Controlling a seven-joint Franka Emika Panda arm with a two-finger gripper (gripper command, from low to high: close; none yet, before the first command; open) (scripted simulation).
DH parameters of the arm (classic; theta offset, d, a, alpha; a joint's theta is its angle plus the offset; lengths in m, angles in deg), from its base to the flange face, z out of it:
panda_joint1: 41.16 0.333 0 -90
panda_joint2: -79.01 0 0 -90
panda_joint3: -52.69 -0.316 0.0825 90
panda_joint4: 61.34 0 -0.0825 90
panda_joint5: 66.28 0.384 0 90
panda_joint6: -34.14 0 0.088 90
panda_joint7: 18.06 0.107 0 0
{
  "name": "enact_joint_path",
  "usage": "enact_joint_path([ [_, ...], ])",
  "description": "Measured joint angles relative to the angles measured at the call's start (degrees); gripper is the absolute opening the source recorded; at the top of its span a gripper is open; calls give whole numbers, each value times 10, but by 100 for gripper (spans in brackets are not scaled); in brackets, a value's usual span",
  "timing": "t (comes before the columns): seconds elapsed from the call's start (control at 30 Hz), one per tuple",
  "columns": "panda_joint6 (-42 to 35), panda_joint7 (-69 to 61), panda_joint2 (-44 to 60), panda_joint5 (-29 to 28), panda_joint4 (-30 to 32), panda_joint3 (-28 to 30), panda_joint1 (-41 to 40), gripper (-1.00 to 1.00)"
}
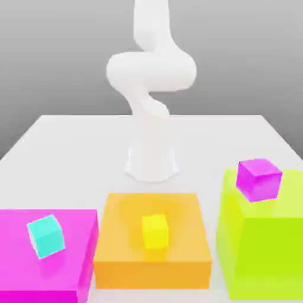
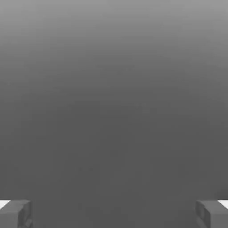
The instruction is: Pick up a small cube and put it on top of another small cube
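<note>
Standing at the back of the white tabletop, the white arm rises above three big blocks. The orange block carries the yellow cube; the magenta block beside it holds the cyan cube, the lime block the purple cube. The fingers are spread wide, holding nothing.

Simulated test scene: white table, featureless grey backdrop.

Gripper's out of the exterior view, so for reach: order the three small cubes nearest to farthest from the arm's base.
1. Yellow cube, centre, before the arm's base.
2-3. Purple cube, exterior view's right, and cyan cube, left: too close to call.
</note>
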Motion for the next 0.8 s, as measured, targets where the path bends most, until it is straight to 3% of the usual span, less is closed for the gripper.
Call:
enact_joint_path([
  [0.53, 167, -72, 328, -7, 79, -190, 182, 0],
  [0.67, 212, -38, 409, -27, 115, -230, 236, 0],
  [0.8, 253, 43, 476, -60, 161, -228, 280, 0],
])
